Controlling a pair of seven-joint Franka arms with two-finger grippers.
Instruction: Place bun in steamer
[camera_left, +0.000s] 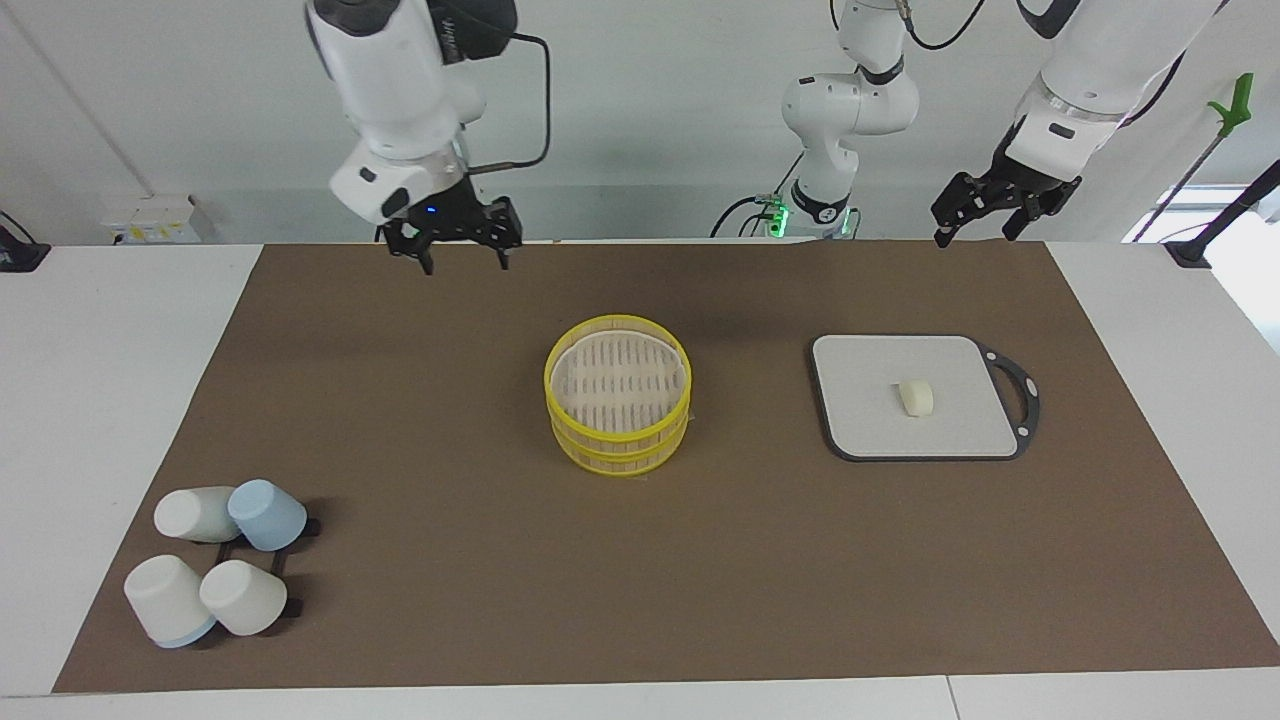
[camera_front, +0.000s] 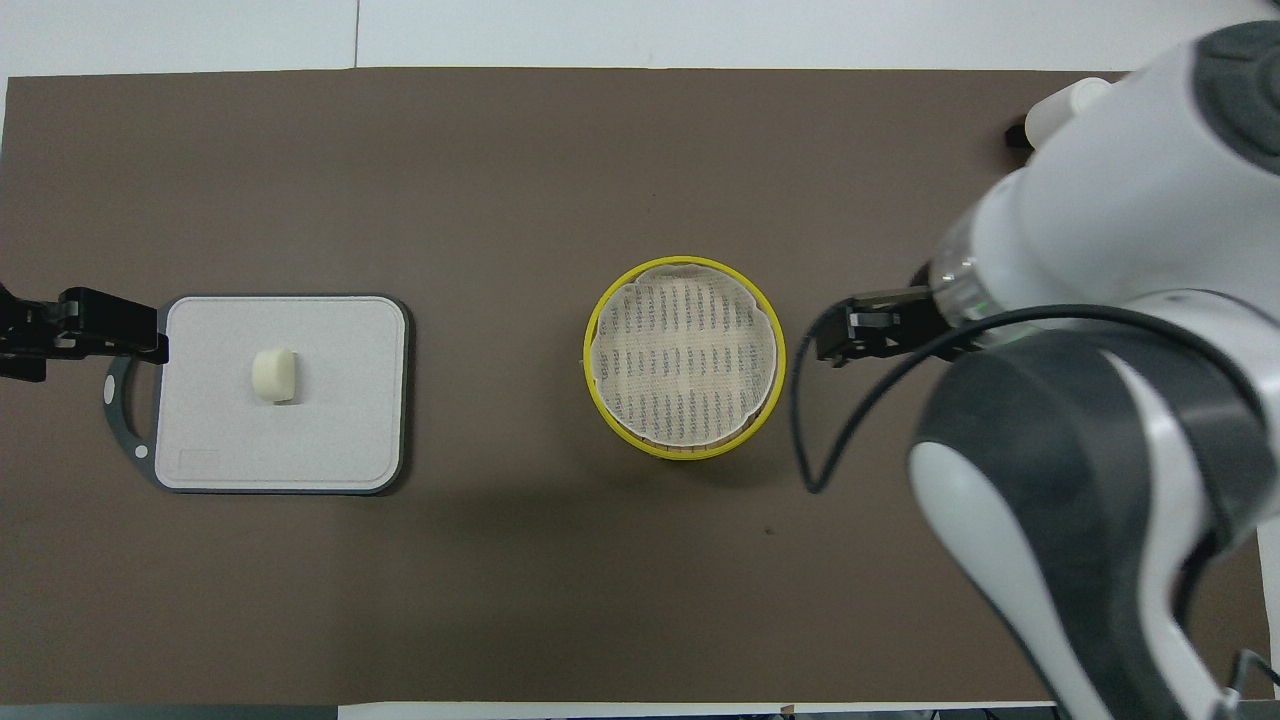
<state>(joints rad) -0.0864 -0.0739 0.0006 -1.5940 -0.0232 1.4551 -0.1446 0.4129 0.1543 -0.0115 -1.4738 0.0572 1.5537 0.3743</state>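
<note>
Hanging above the mat to the right of the steamer, the right gripper (camera_left: 462, 250) has its fingers spread and grips nothing; the left gripper (camera_left: 985, 215) is raised over the mat at the left arm's end, fingers also apart and empty. The bun (camera_left: 916, 397) lies on the grey board (camera_left: 860, 420), about mid-board, its long axis running roughly nearer-to-farther from the robots. Beside the board, at mid-table, the steamer (camera_left: 618, 450) stands upright in two stacked tiers, its slatted floor bare. Farthest out, at the right arm's end, four cups (camera_left: 215, 565) lie clustered on a dark rack.
</note>
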